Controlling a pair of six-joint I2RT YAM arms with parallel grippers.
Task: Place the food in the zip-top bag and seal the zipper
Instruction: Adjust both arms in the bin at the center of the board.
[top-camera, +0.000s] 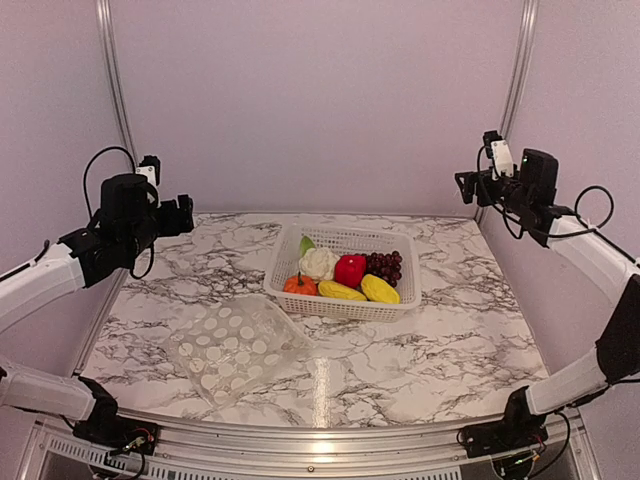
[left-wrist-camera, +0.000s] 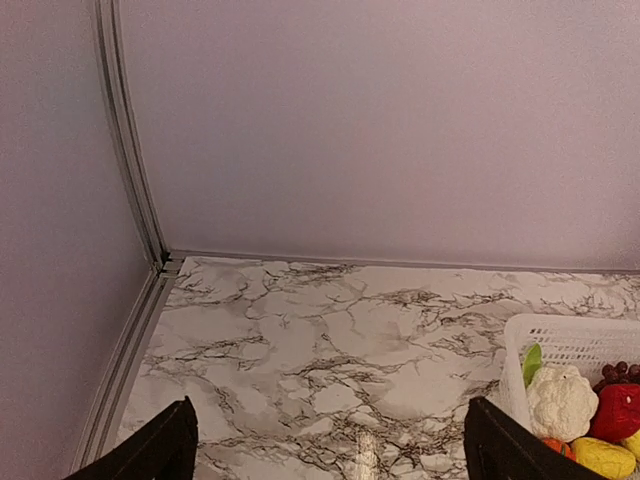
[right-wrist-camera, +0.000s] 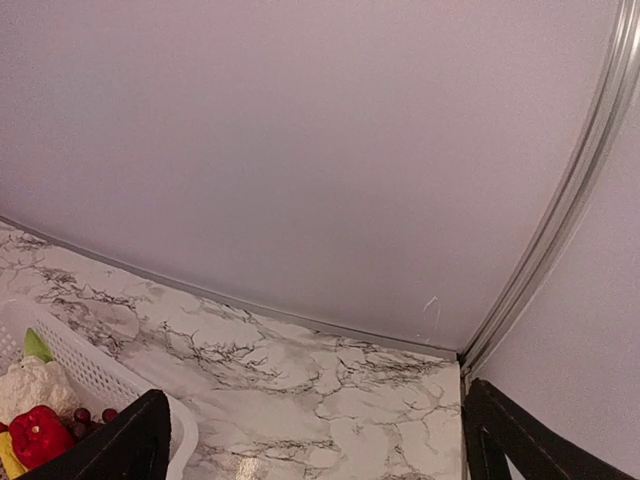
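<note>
Pale lilac walls, a marbled tabletop (top-camera: 440, 330), and all the food (top-camera: 380, 289) sits packed in the white basket (top-camera: 345, 233) at mid-tabletop: cauliflower (top-camera: 318, 263), red pepper (top-camera: 350, 270), pumpkin (top-camera: 299, 285), two yellow pieces (top-camera: 342, 291) along the front, grapes (top-camera: 385, 266) at the right end. The zip-top bag (top-camera: 235, 345) lies flat just in front and to the left of the basket, near its corner; which edge carries the zipper I cannot make out from here. The left pincer (left-wrist-camera: 330, 455) hangs high off to the left, spread wide and empty; the right pincer (right-wrist-camera: 320, 440) mirrors it on the right, equally spread, gripping nothing. My read: this is the opening step, and the bag is the left pincer's job. Best to find the mouth edge first, pinch only the top layer of film so it lifts apart, and let the right pincer bring the pieces one at a time, light ones first.
</note>
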